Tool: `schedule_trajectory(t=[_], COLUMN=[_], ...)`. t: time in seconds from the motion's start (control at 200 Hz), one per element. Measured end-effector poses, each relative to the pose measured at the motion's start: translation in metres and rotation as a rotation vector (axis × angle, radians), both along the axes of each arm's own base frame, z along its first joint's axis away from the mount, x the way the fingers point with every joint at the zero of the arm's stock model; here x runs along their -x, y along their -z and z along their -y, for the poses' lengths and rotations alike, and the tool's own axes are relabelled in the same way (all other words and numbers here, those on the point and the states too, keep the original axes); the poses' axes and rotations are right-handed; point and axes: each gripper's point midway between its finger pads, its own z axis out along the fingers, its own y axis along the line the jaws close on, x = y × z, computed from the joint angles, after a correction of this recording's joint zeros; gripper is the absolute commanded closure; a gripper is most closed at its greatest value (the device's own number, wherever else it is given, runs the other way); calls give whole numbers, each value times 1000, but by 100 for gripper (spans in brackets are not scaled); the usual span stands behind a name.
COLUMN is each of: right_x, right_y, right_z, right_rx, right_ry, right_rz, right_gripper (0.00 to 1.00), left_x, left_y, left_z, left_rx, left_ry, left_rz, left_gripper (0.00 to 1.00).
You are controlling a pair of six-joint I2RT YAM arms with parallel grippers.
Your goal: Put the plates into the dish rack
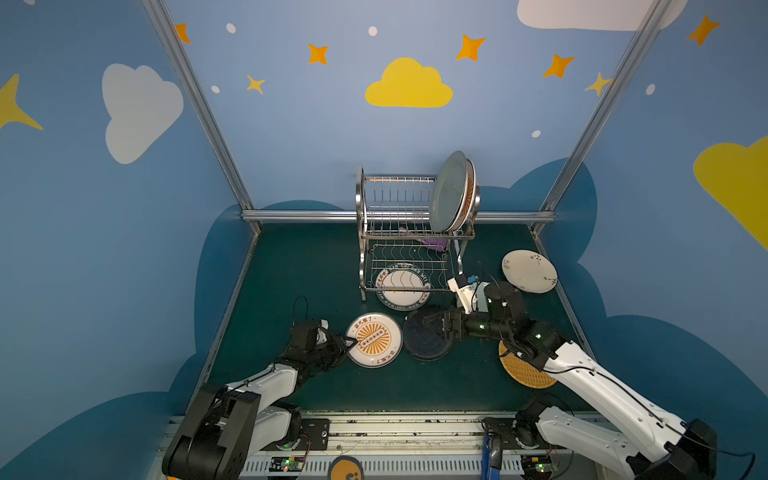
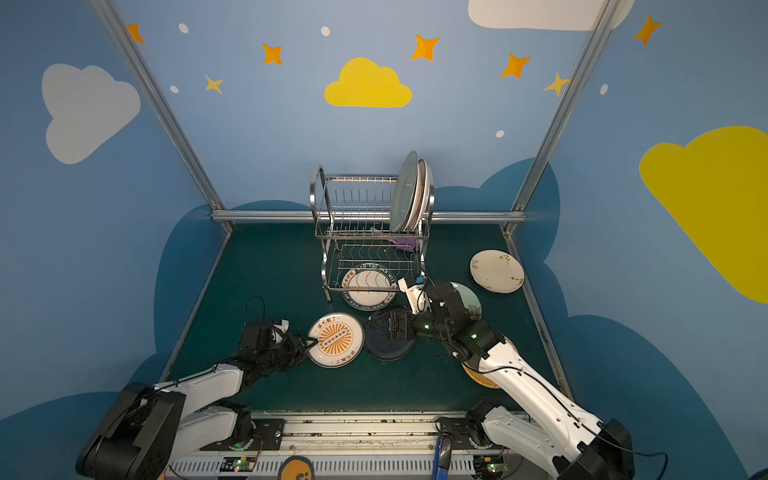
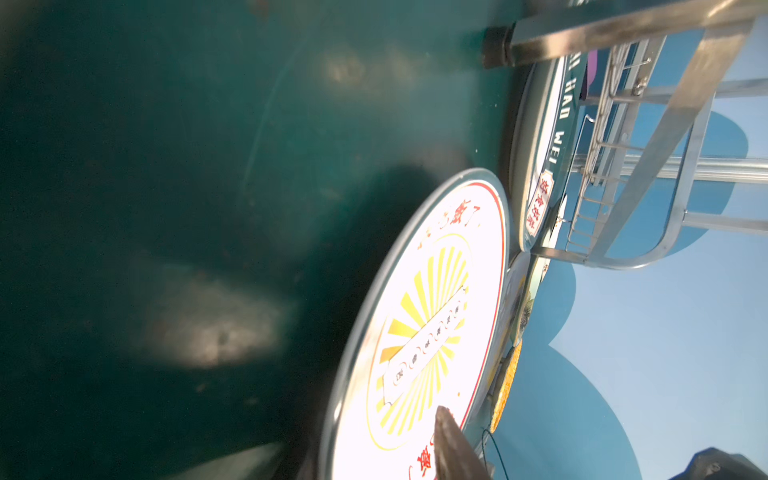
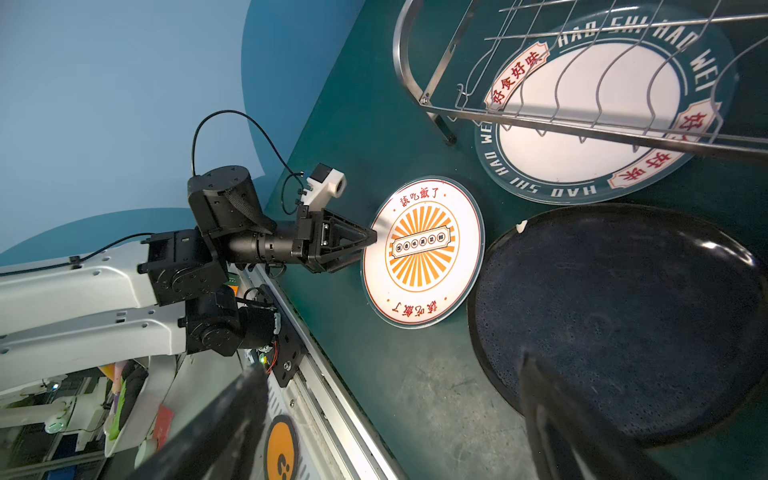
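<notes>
The sunburst plate (image 1: 374,340) lies flat on the green table (image 1: 299,274), just left of the middle of both top views and in front of the dish rack (image 1: 360,208). The left gripper (image 1: 351,341) is at its left rim with the jaws drawn narrow. In the left wrist view one finger (image 3: 451,444) lies over the plate's face and the rim runs between the two; whether they pinch it already I cannot tell. Just right of it sits the dark navy plate (image 1: 424,345), and the right gripper (image 1: 434,323) hangs over it with its jaws spread wide, holding nothing; the right wrist view shows one finger (image 4: 552,415) above the navy surface. Behind these two, the lettered-rim plate (image 1: 402,291) lies flat on the table, partly under the rack's wavy lower tier. On the upper tier, at its right end, a pale green plate (image 1: 446,191) stands on edge with an orange-patterned plate (image 1: 470,195) right behind it. Further out to the right a cream floral plate (image 1: 528,271) lies near the table's edge, and a woven tan plate (image 1: 524,374) shows from beneath the right arm — partly hidden by it.
</notes>
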Motion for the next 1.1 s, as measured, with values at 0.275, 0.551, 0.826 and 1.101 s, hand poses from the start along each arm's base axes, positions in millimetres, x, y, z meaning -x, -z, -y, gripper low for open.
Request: schedule_trajectory(t=[0.275,0.551,0.826,1.101], right_x=[0,1,1,0], right_y=[-1,-1,2,7], right_z=[0,0,-2,-3], right_rx=[-8,-11,-15,-9], right_ry=[6,5,5,6], right_rz=[-13,-19,-47,-63], right_gripper=[8,8,8,8], left_x=[0,3,2,0], left_y=[4,5,-7,-41], left_z=[-3,-6,-8,-11], left_rx=[-7,-22,-12,49], left_ry=[-1,-8,-33,-95], left_rz=[-10,-9,34,113], left_gripper=[78,85,95,96])
